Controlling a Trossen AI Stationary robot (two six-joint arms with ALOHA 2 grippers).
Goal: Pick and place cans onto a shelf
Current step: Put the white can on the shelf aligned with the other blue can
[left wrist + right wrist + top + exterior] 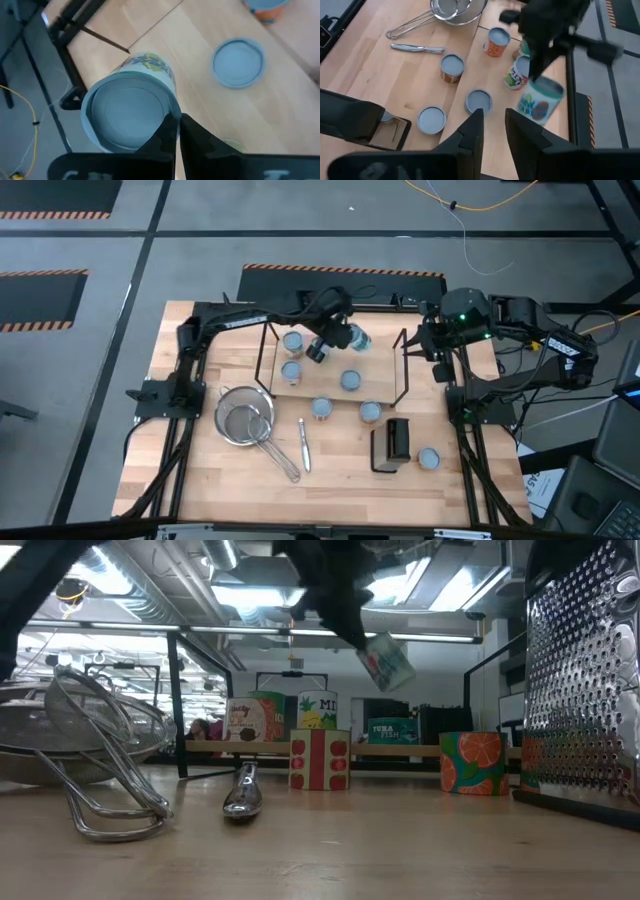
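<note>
- High view first: our left gripper (335,338) hangs over the far side of the shelf (380,372), at about 12 o'clock from the board's middle, clamped on the rim of a carried can (356,338) that tilts out to one side.
- Left wrist view shows both fingers pinched tight on that can's edge, its pale top facing the camera and the bare wood of the shelf below it.
- Low view confirms the can is in the air, clear of the surface and tipped at an angle.
- Four cans already stand on the shelf: two at roughly 9 o'clock of the board (292,341) (291,370), one near its middle (350,381) and one partly hidden under our left gripper.
- Two more sit on the tabletop just off the near edge (321,408) (370,412), and another stands far out at 5 o'clock (428,459), beside the black box (392,442).
- Our right gripper (492,132) waits at 3 o'clock beyond the shelf's end frame, fingers parted a little and holding nothing.
- We judge the step in hand as the placing of the carried can.
- Next, we think, it must be levelled, lowered onto open board clear of its neighbours, then let go; a rim grip on a tilted can could let it topple.
</note>
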